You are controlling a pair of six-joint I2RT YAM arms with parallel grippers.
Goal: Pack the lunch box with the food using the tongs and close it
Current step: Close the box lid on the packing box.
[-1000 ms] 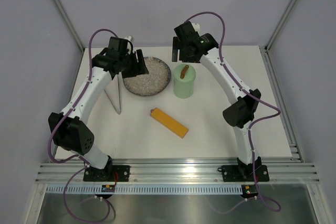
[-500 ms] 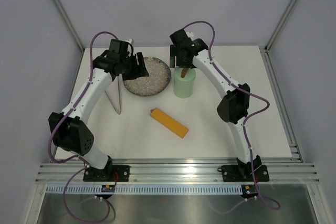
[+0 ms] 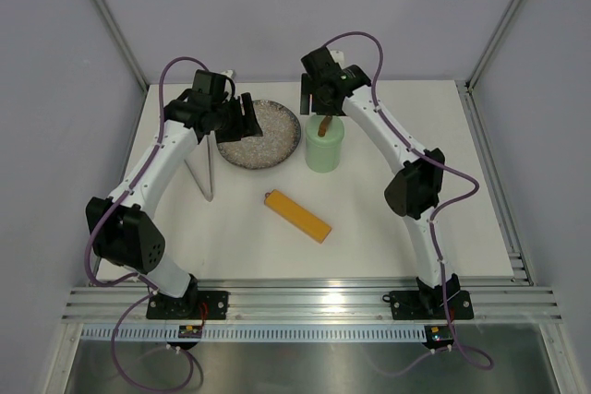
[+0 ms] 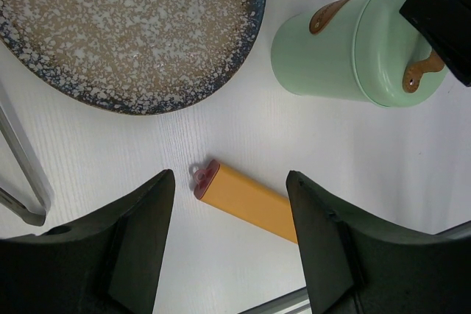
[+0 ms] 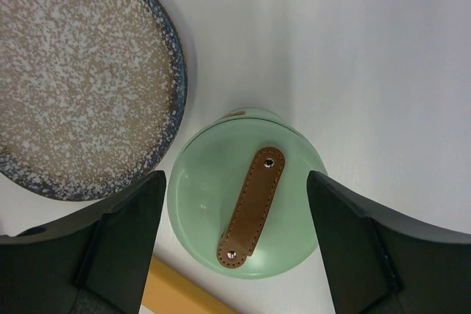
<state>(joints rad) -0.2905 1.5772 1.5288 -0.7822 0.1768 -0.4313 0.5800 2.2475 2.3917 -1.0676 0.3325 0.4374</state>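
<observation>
The mint-green lunch box (image 3: 324, 152) stands upright right of the plate, with its lid (image 5: 206, 204) on and the brown handle (image 5: 250, 207) across the top. My right gripper (image 5: 237, 176) hangs directly above the lid, open, one finger (image 5: 125, 240) on each side and neither touching it. In the top view the right gripper (image 3: 317, 99) covers the box's far rim. My left gripper (image 4: 229, 176) is open and holds nothing, above the plate's left side (image 3: 245, 113). The grey tongs (image 3: 208, 173) lie on the table left of the plate. The food is out of view.
The grey speckled plate (image 3: 263, 136) lies bare between the two grippers. A long orange-yellow bar (image 3: 297, 215) with a red end cap lies on the table in front of the box. Metal frame posts and grey walls stand around the table.
The right gripper has come in over the lunch box lid and lowered toward it, its jaws narrowing a little. The left arm, tongs, plate and bar have not moved.
</observation>
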